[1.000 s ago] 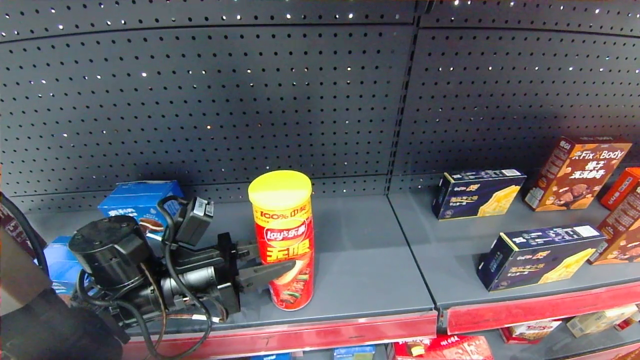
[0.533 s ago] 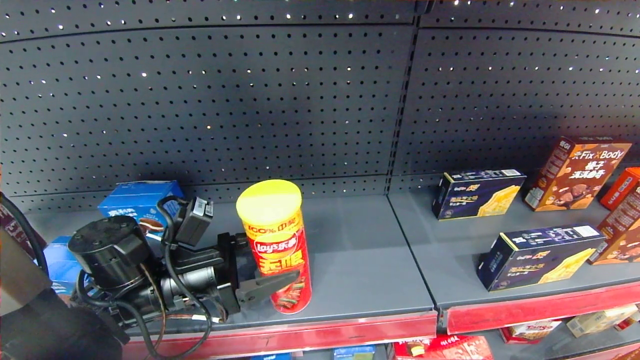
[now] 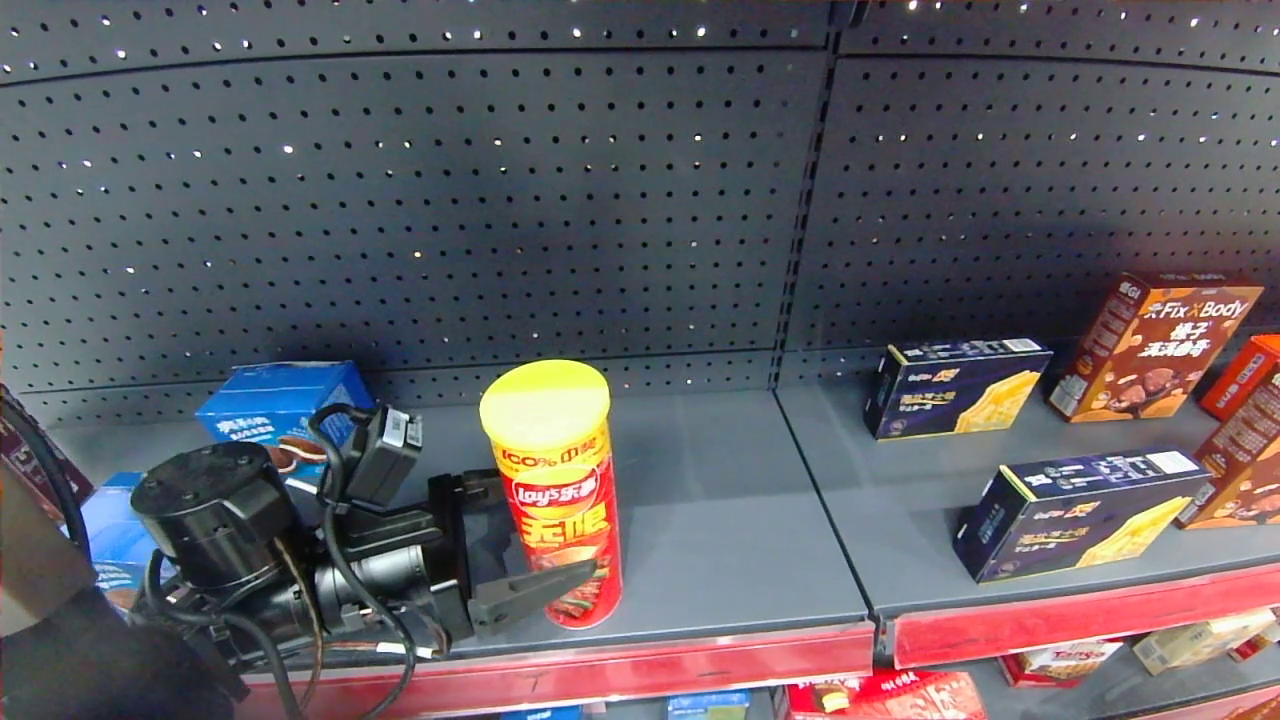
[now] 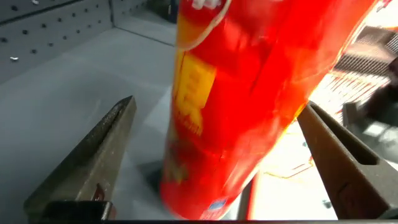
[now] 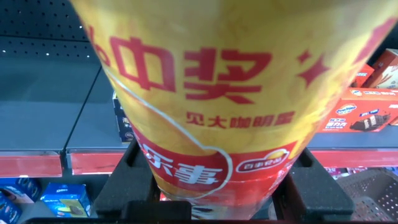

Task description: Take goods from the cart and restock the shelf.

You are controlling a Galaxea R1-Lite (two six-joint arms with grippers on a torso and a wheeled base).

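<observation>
Chip tube [image 3: 555, 490], glossy cyl. | L tool [image 4: 217, 106] spread astride | R tool [image 5: 221, 186] grips 2nd tube [image 5: 205, 93]

The shelf's chip can [image 4: 236, 106] is blurred; the held chip can [image 5: 205, 93] is cropped.

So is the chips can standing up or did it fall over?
Standing up, leaning slightly. The chips can sits base-down on the shelf, yellow lid on top, inside the open left gripper.
</observation>
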